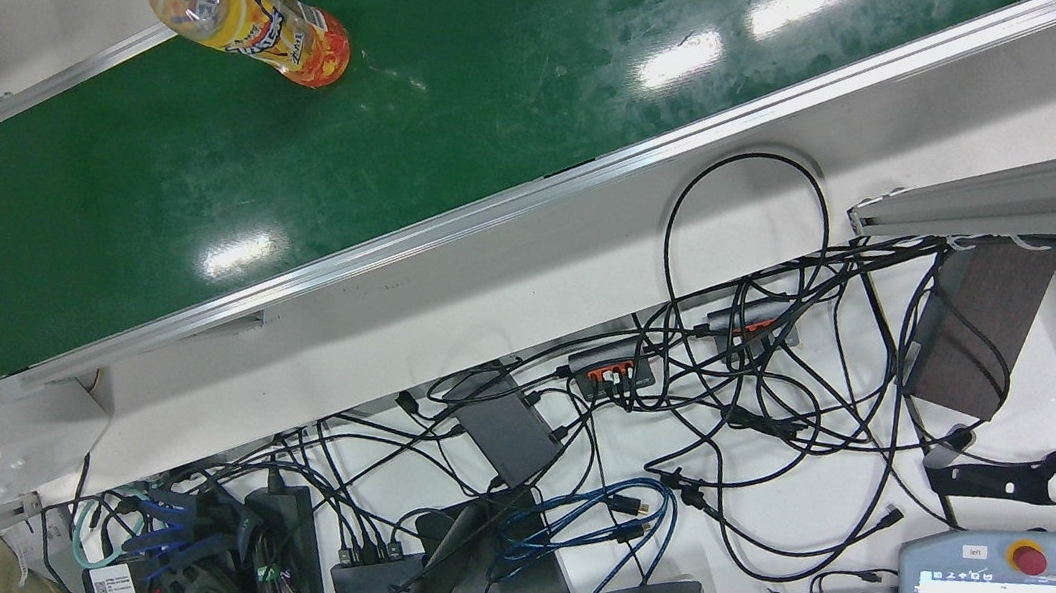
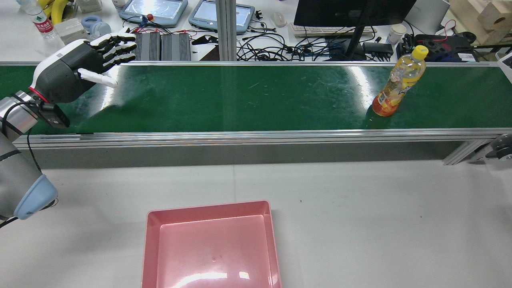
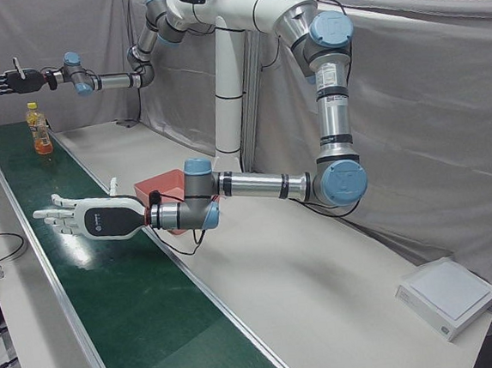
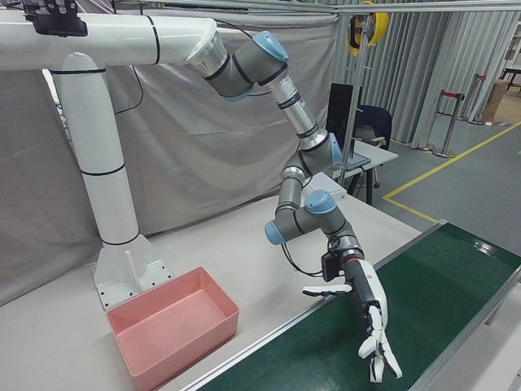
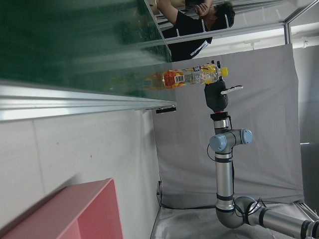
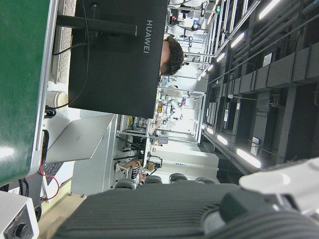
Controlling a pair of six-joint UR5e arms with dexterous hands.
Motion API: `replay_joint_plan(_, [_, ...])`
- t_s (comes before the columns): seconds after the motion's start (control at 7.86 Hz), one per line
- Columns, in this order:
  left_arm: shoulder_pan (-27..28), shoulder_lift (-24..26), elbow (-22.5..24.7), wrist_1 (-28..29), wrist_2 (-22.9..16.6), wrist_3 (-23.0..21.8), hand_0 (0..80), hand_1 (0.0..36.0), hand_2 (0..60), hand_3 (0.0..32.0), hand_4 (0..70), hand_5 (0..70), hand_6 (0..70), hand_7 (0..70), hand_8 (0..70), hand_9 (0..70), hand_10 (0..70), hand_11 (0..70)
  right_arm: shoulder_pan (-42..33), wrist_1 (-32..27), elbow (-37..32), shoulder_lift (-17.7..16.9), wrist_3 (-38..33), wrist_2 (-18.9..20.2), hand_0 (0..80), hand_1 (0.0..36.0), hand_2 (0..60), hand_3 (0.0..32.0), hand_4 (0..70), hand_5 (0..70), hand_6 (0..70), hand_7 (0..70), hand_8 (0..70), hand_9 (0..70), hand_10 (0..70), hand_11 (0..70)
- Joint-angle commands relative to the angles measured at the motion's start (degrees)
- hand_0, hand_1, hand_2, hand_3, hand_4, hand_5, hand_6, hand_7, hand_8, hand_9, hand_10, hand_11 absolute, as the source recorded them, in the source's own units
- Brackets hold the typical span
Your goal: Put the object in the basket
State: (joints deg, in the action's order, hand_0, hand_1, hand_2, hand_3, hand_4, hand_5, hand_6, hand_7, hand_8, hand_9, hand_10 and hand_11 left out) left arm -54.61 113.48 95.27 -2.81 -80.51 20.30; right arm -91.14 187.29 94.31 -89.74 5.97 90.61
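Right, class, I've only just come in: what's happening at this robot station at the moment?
Nothing is being held yet. An orange drink bottle with a yellow cap stands upright on the green conveyor belt, towards the robot's right end. The left hand hovers open over the belt's other end, far from the bottle. The right hand hangs open in the air near the bottle without touching it. The pink plastic basket sits empty on the white table beside the belt.
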Motion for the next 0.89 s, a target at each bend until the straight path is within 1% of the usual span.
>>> replay_joint_plan(0.0, [0.0, 0.0, 0.0, 0.0, 0.0, 0.0, 54.3, 15.6, 0.0, 3.0, 13.0, 26.0, 1.8, 1.4, 10.6, 11.0, 8.9, 14.7, 0.0, 0.0, 0.0, 0.0, 0.0, 0.0, 0.0, 0.0, 0.0, 0.0, 0.0, 0.0, 0.0, 0.0, 0.0, 0.0, 0.0, 0.0])
replay_joint_plan(0.25, [0.4, 0.0, -0.2, 0.0, 0.1, 0.4, 53.9, 15.3, 0.0, 2.4, 13.3, 25.7, 1.9, 1.2, 11.0, 11.4, 8.9, 14.6, 0.0, 0.0, 0.0, 0.0, 0.0, 0.0, 0.0, 0.0, 0.0, 0.0, 0.0, 0.0, 0.0, 0.0, 0.0, 0.0, 0.0, 0.0])
replay_joint_plan(0.51, [-0.2, 0.1, 0.1, 0.0, 0.0, -0.2, 54.6, 15.5, 0.0, 3.6, 12.9, 25.7, 1.3, 1.2, 10.5, 10.9, 8.7, 14.4, 0.0, 0.0, 0.0, 0.0, 0.0, 0.0, 0.0, 0.0, 0.0, 0.0, 0.0, 0.0, 0.0, 0.0, 0.0, 0.0, 0.0, 0.0])
replay_joint_plan(0.76, [-0.2, 0.1, 0.1, 0.0, 0.0, -0.2, 54.2, 15.4, 0.0, 2.8, 13.1, 25.6, 1.6, 1.4, 10.7, 11.1, 9.1, 14.9, 0.0, 0.0, 0.0, 0.0, 0.0, 0.0, 0.0, 0.0, 0.0, 0.0, 0.0, 0.0, 0.0, 0.0, 0.0, 0.0, 0.0, 0.0])
